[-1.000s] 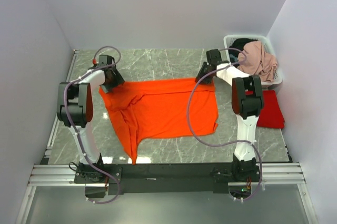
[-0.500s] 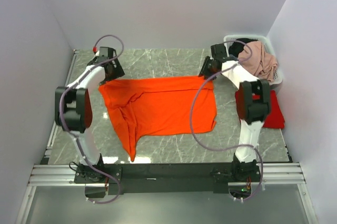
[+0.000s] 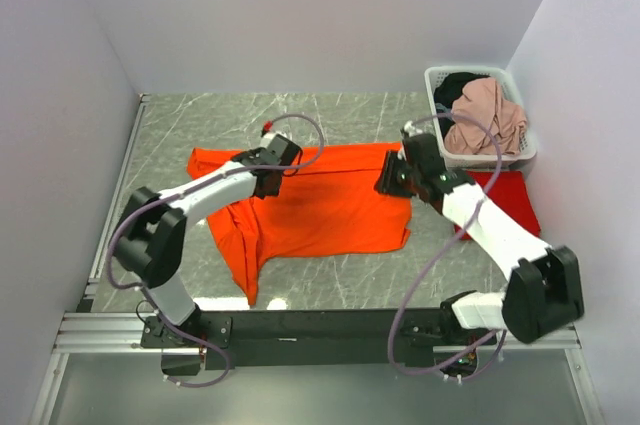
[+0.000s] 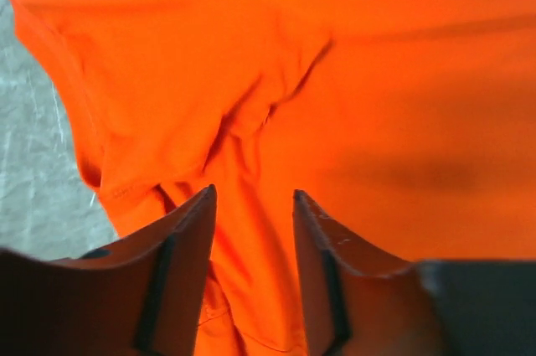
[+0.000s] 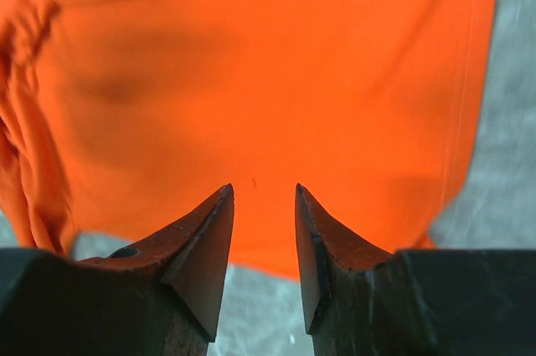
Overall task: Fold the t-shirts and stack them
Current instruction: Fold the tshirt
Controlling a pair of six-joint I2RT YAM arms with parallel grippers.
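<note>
On my overhead feed the bright orange cloth t-shirt (image 3: 330,210) lies spread across the middle of the grey marble tabletop (image 3: 330,115). Its left part is bunched into folds that trail toward the near edge.

My left gripper (image 4: 253,193) hangs over the shirt's body, left of centre. Its fingers (image 4: 180,264) stand partly apart, and a creased ridge of orange cloth runs below the gap. Whether they touch the cloth I cannot tell.

My right gripper (image 5: 263,188) hangs above the shirt's right part. Its fingers (image 5: 205,255) are partly apart with nothing between them, the orange cloth beneath and bare tabletop showing to the right.

The deeper red t-shirt (image 3: 512,207) lies at the tabletop's right side, partly hidden by my right arm. It is on the near side of a white plastic laundry basket (image 3: 436,95) holding bundled clothes.
</note>
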